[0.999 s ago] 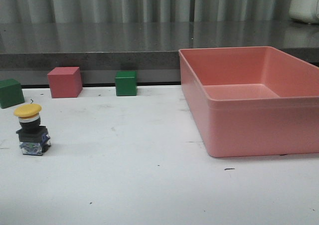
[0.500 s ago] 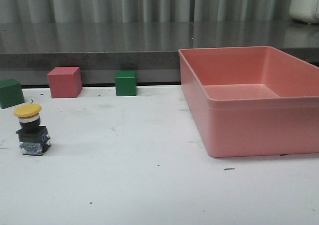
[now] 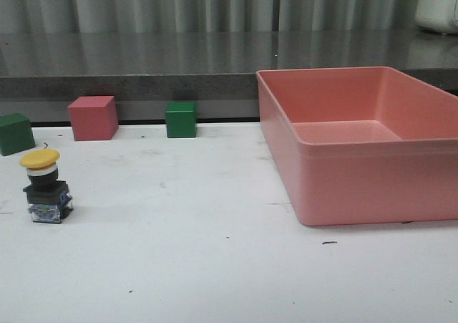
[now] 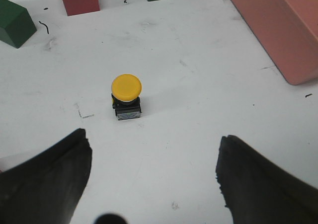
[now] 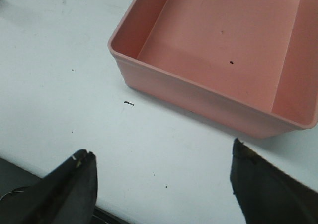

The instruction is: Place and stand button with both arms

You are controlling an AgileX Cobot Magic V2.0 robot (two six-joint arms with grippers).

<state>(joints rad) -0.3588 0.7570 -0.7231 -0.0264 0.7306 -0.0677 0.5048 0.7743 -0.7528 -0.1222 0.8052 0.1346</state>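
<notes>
button [image 3: 46, 187] stands cap-up on the worktop [image 3: 215, 266], at 9 o'clock of the pink bin [image 3: 358, 187] | my left pincer [image 4: 151, 179] spread wide above it, holds nothing | my right pincer [image 5: 164, 184] spread too, empty, waits near bin

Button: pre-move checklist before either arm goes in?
1. Button upright, yellow cap on top, base on the table: ok.
2. Left gripper open, holding nothing: ok.
3. Right gripper open, holding nothing: ok.
4. Button lined up between the left fingers with bare table in between: ok.
5. Space around button: nearest green cube stands apart behind it: ok.
6. Pink bin away from button, on the right side: ok.
</notes>
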